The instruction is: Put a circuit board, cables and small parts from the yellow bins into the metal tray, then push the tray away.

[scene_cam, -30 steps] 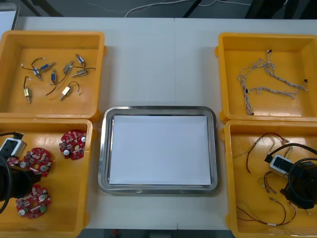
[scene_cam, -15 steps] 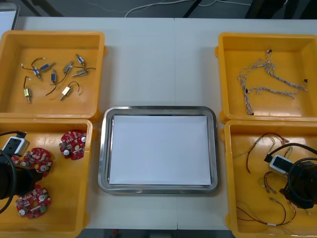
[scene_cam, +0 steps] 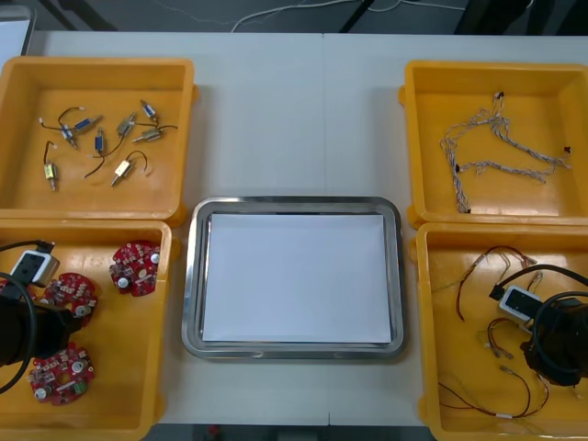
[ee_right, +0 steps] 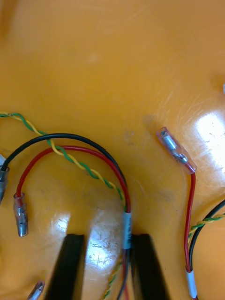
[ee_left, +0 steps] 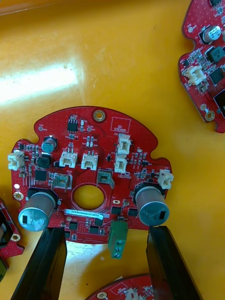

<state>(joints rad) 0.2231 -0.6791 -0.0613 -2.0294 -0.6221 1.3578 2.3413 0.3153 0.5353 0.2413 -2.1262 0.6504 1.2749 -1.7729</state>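
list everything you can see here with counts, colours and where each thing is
yellow bins: four, yellow, two at each side of the table
metal tray: one, shiny rim, white inside, between the bins
circuit boards: four, red, near left bin
small metal parts: about eight, silvery, far left bin
twisted cables: a few, blue and white, far right bin
loose cables: several, red, black and yellow-green, near right bin
table: one, light, under everything
left gripper: one, black fingers open either side of a board's edge, near left bin
right gripper: one, black fingers open around a sleeved cable bundle, near right bin
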